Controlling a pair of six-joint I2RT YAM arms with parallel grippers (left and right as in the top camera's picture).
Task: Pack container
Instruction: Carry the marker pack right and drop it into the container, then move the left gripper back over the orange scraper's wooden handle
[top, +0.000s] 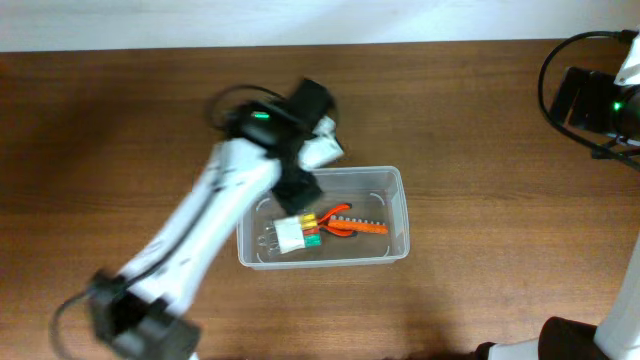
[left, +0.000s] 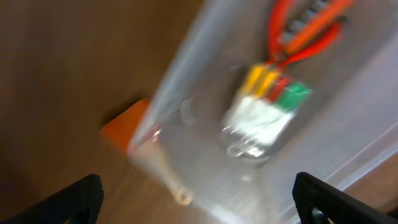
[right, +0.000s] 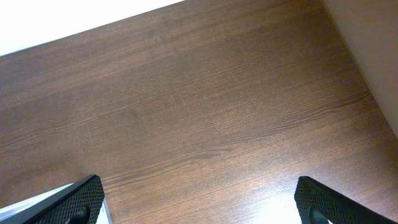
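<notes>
Overhead view, counter: the brown wood-grain counter (top: 480, 130) fills the picture, with a pale strip along its far edge.
Left arm: the white jointed left arm (top: 215, 215) reaches from the near left edge up to the middle, its black wrist above the tub's far left corner.
Container: the clear rectangular plastic container with rounded corners (top: 404, 215) sits on the counter at mid-table, long side running left to right, open on top.
Right arm: the black right gripper hangs at the far right edge, well apart from the container.
Left gripper: in the left wrist view the left gripper (left: 199, 205) hangs over the container with its fingers spread wide and nothing between them; the picture is blurred.
Right gripper: the right gripper (right: 202, 202) is likewise spread wide over bare counter.
Pliers: orange-handled pliers (top: 350, 225) lie inside the container, right of middle.
Bundle: a small white bundle with yellow, red and green tips (top: 297, 235) lies inside too, touching the pliers' left end.
</notes>
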